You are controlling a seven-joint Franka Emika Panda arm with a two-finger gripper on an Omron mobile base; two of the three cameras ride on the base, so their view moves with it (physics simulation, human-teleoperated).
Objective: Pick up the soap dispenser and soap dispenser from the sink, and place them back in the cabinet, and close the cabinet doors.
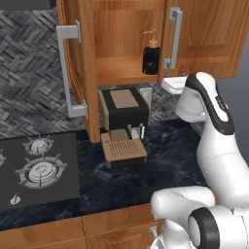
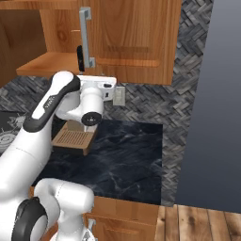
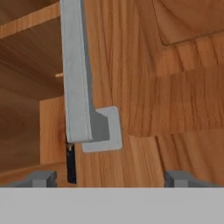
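Note:
A black, squarish soap dispenser (image 1: 151, 57) with a tan pump stands upright on the inner shelf of the brown wooden cabinet (image 1: 116, 70). It appears as a dark sliver (image 3: 70, 164) behind the door edge in the hand view. The left cabinet door (image 1: 85, 68) stands wide open. The right cabinet door (image 1: 204, 34) is partly swung in, and its grey bar handle (image 3: 76, 74) is close in front of the hand. My gripper (image 3: 109, 179) is open, its tips wide apart just below the handle's lower mount, with nothing between them. The white hand (image 2: 96, 87) hovers under the cabinet's bottom edge.
A black and tan coffee machine (image 1: 124, 121) stands on the dark marble counter (image 1: 170, 160) under the cabinet. A gas stove (image 1: 39, 170) lies to the left. A grey wall (image 2: 212, 103) bounds the counter on the right. A wall outlet (image 2: 119, 96) is behind the hand.

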